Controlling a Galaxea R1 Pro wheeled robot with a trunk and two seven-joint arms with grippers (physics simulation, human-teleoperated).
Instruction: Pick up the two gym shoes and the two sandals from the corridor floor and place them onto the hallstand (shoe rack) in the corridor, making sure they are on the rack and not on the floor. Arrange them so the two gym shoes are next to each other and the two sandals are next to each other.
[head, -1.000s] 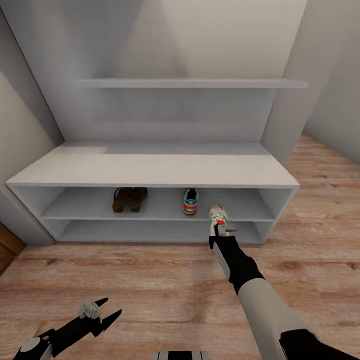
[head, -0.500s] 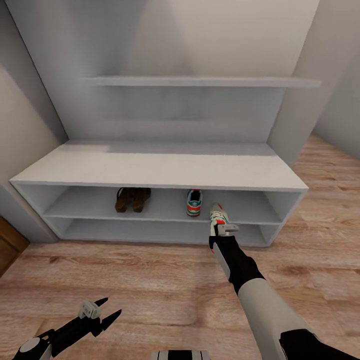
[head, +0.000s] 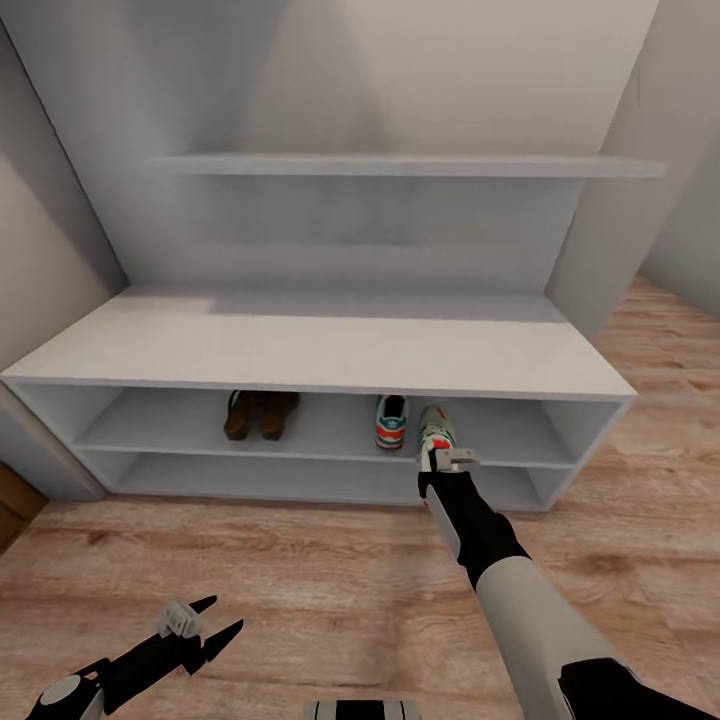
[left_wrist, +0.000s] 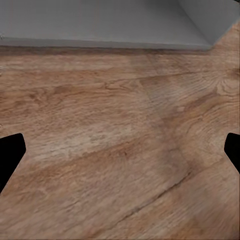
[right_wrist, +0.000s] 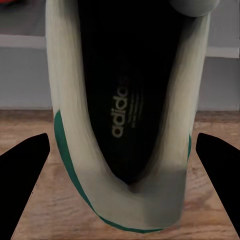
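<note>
The pale grey hallstand (head: 300, 345) stands against the wall on the wood-grain corridor floor (head: 300, 570). On its upper open shelf sit the two brown sandals (head: 260, 413) side by side, and one gym shoe (head: 390, 420) further right. My right gripper (head: 446, 462) is shut on the heel of the second gym shoe (head: 436, 428), held toe-first at that shelf's front edge, just right of the first. The right wrist view looks into the held gym shoe (right_wrist: 125, 100), with a finger (right_wrist: 25, 185) on either side. My left gripper (head: 205, 630) hangs open low over the floor (left_wrist: 120, 150).
A wall shelf (head: 400, 165) runs above the bench. The lower open shelf (head: 280, 478) holds nothing. A grey wall closes in on the left, and a brown corner (head: 12, 500) shows beside it. Open floor stretches to the right of the rack.
The whole view has drawn closer to the rack. The held gym shoe now reaches the upper shelf's front edge beside the other gym shoe. The left gripper hangs as before.
</note>
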